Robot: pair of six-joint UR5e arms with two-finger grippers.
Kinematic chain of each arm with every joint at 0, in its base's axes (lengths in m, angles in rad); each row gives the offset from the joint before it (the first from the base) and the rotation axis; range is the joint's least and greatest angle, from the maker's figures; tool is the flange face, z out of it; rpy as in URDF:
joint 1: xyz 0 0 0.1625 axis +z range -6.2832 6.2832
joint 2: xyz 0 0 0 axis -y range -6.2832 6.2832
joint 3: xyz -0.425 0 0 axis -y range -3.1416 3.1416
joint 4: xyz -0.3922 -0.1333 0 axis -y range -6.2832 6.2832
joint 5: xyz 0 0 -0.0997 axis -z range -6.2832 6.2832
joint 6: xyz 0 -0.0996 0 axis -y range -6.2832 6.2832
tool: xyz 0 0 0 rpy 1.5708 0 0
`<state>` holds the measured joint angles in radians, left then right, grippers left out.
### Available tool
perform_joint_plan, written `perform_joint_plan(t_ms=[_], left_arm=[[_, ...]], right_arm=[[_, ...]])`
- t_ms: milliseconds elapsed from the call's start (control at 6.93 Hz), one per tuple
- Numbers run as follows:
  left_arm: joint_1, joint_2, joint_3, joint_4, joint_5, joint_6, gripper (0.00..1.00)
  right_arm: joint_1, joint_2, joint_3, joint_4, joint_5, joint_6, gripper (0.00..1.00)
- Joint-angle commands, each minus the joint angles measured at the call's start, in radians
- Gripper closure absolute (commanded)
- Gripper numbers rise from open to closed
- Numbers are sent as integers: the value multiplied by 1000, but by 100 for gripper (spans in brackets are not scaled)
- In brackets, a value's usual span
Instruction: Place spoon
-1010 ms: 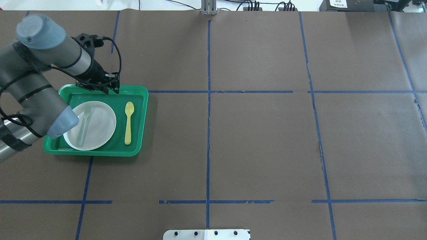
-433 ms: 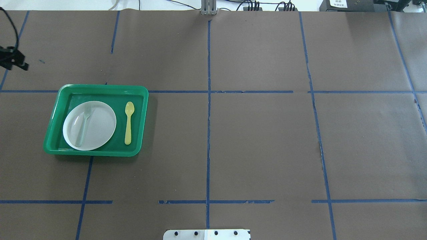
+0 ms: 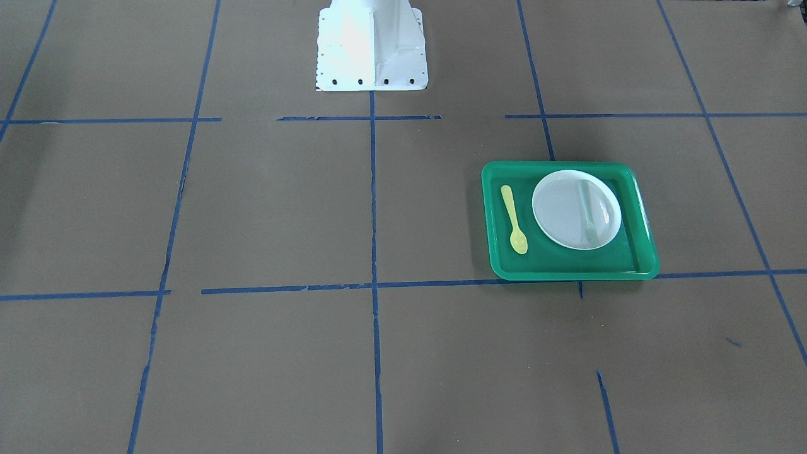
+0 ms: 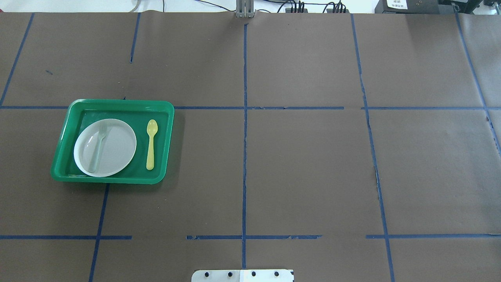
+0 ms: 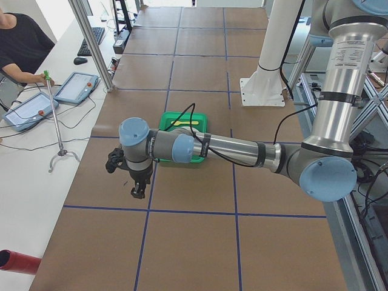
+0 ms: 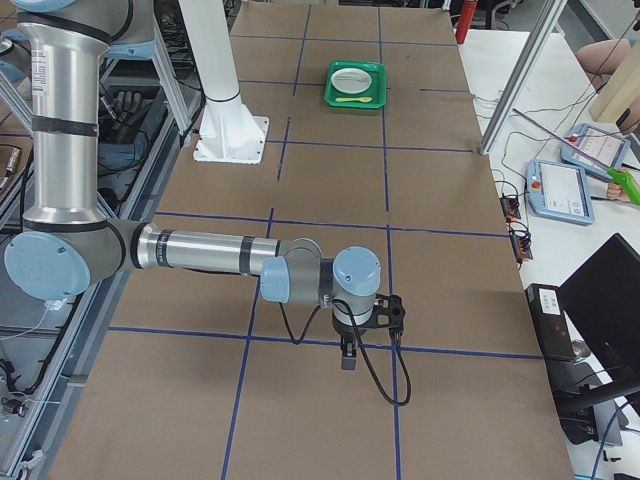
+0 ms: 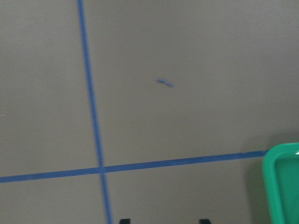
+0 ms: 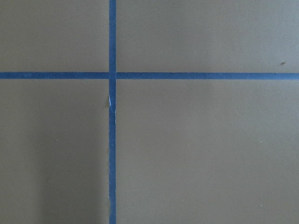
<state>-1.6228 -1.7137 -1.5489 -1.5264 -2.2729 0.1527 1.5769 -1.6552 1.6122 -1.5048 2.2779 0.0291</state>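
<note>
Resting flat on the green tray (image 4: 117,105), just beside the white plate (image 4: 117,149) (which carries a fork (image 4: 98,147)), the yellow spoon (image 4: 150,145) appears placed; nothing seems left to do. Both arms are held well above the table (image 4: 313,164). The left gripper (image 7: 163,221) shows fingertips spread, holding nothing. The right gripper (image 6: 347,358) gives no telling whether it is spread or closed.
</note>
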Motion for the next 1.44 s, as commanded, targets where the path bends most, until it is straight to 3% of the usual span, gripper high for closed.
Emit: perform_joint_plan(t_ms=[0, 289, 866, 1299], left_arm=[[-81, 17, 53, 58, 0, 100, 0], [-78, 48, 35, 155, -16, 91, 0], [-75, 68, 18, 146, -91, 91, 0], [-39, 62, 10, 89, -89, 87, 0]], right_arm=[[0, 0, 0, 0, 0, 0, 0], [0, 0, 0, 0, 0, 0, 0], [0, 0, 0, 0, 0, 0, 0], [0, 0, 0, 0, 0, 0, 0]])
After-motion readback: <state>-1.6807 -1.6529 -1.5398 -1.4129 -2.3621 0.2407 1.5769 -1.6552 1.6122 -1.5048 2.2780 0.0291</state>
